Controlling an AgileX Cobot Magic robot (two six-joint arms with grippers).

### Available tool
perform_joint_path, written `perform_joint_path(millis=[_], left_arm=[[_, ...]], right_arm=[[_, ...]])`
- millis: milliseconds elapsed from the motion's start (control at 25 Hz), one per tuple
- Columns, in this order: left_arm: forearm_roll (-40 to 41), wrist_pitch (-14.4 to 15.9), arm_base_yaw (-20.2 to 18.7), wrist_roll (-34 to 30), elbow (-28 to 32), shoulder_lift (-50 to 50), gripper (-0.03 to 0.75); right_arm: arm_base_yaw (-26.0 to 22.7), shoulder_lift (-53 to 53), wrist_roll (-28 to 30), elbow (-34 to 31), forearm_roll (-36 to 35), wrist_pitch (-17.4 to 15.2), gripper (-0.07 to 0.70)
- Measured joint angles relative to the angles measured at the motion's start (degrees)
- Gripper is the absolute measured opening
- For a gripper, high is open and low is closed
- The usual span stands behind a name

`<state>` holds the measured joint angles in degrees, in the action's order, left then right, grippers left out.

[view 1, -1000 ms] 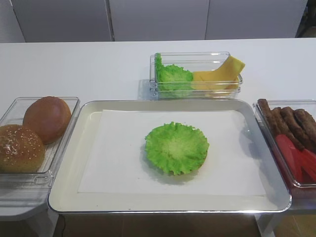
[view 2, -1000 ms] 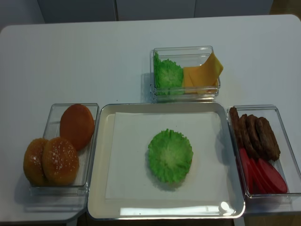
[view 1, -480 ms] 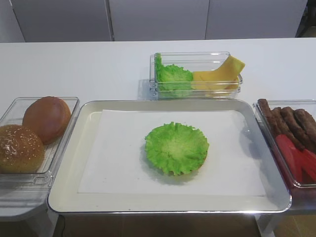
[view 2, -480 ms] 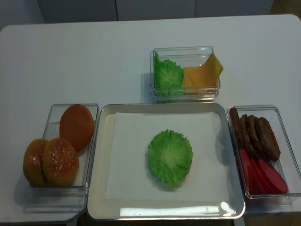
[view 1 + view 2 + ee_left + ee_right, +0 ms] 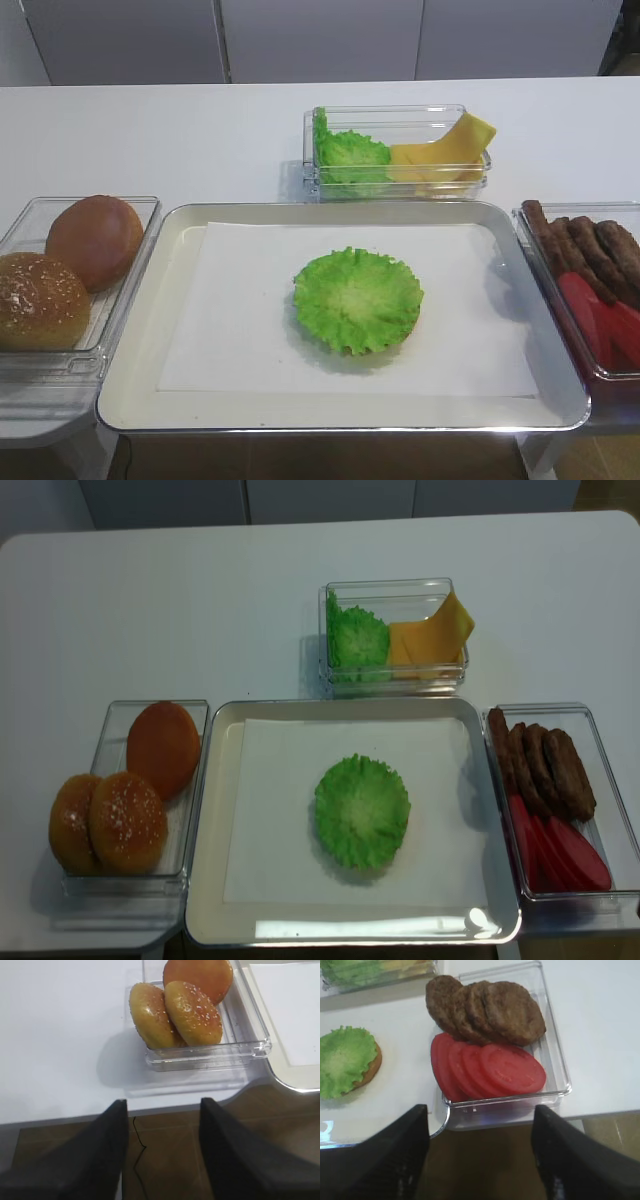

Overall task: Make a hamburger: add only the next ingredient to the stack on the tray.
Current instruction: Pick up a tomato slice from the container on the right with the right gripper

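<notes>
Overlapping red tomato slices point(image 5: 512, 1067) point(image 5: 560, 855) point(image 5: 600, 320) lie in the near half of a clear tub point(image 5: 555, 1055) right of the tray. The stack is a ruffled green lettuce leaf point(image 5: 357, 298) point(image 5: 361, 811) point(image 5: 342, 1060) with a bun base point(image 5: 374, 1066) showing at its edge. It sits mid-way on the paper-lined silver tray point(image 5: 340, 422) point(image 5: 350, 935). My right gripper point(image 5: 480, 1115) hangs open and empty over the floor, just short of the tomato tub's near wall. My left gripper point(image 5: 163, 1105) is open and empty in front of the table edge, near the bun tub. Neither gripper shows in the high views.
Brown patties point(image 5: 485, 1010) point(image 5: 545, 765) fill the far half of the tomato tub. A tub with buns point(image 5: 192, 1012) point(image 5: 70, 265) stands left of the tray. Behind the tray, another tub point(image 5: 400, 180) holds lettuce point(image 5: 357, 640) and yellow cheese point(image 5: 432, 635).
</notes>
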<state>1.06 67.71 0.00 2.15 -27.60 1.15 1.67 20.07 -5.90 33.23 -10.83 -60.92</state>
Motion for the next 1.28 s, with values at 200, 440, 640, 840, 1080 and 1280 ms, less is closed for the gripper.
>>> perform_joint_path(millis=[200,440,640,840,1080,1280], left_arm=[[0.0,0.0,0.0,0.0,0.0,0.0,0.341],[0.0,0.0,0.0,0.0,0.0,0.0,0.341],[0.0,0.0,0.0,0.0,0.0,0.0,0.341],[0.0,0.0,0.0,0.0,0.0,0.0,0.341],[0.0,0.0,0.0,0.0,0.0,0.0,0.341],[0.0,0.0,0.0,0.0,0.0,0.0,0.341]], right_arm=[[0.0,12.85,2.55,3.41,-4.12,0.9,0.468],[2.09,26.13,3.57,6.78,-5.75,2.51,0.422],[6.45,35.19,3.57,9.77,-5.64,4.3,0.419],[10.91,44.58,0.46,13.27,-1.41,6.06,0.418],[12.64,52.14,-0.53,14.74,0.74,7.0,0.359],[12.64,54.13,-0.66,14.74,1.27,7.75,0.276]])
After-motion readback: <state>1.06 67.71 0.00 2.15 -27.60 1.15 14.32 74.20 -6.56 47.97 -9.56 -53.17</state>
